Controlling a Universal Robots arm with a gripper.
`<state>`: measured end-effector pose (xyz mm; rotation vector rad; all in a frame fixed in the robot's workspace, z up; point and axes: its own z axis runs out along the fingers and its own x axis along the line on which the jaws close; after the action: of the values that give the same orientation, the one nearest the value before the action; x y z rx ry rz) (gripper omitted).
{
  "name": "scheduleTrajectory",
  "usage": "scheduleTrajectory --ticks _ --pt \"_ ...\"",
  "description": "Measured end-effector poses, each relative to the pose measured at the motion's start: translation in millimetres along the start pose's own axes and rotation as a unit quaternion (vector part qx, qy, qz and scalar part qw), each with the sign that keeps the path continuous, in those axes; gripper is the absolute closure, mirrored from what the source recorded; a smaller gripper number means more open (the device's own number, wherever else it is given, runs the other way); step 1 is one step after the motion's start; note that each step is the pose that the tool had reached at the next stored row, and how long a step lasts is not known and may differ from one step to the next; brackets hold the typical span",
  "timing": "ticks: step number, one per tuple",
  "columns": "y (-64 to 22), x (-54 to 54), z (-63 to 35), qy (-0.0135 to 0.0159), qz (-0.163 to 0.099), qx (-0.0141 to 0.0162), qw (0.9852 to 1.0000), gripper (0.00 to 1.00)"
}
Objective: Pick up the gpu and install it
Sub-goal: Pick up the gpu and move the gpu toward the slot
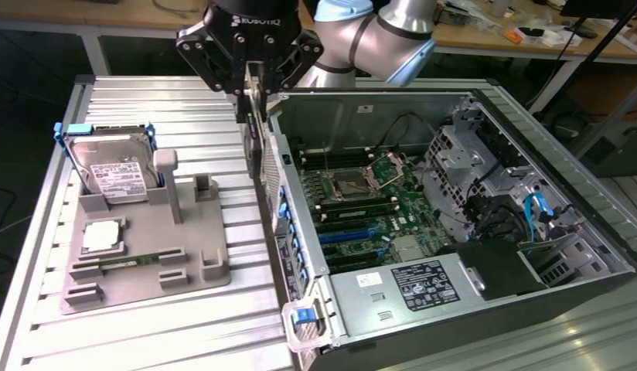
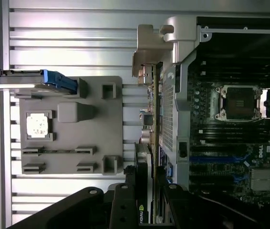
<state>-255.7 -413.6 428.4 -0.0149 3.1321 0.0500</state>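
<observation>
Closest in the exterior view, an open computer case (image 1: 504, 321) lies on its side on the ribbed metal surface (image 1: 174, 100), its power supply (image 1: 422, 282) and motherboard (image 1: 365, 201) exposed. At the exterior view's left a grey fixture (image 1: 143, 263) carries a hard drive (image 1: 110, 174) standing on edge. Between fixture and case, the tool (image 1: 253, 104) is clenched on the gpu (image 1: 257, 151), which hangs edge-on just beside the case's wall, on the fixture's side. From the wrist view, the dark card sits gripped between the black fingers, a small green logo (image 2: 141, 211) on its edge, with the case wall just beside it.
</observation>
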Motion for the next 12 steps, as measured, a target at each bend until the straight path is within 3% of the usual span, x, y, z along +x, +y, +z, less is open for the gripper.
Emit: scheduleTrajectory --ticks 4,12 --pt "-0.1 -10.7 0.0 0.0032 0.0 0.0 1.0 0.73" --pt "-0.3 -22.3 0.2 0.0061 0.002 0.0 1.0 0.73"
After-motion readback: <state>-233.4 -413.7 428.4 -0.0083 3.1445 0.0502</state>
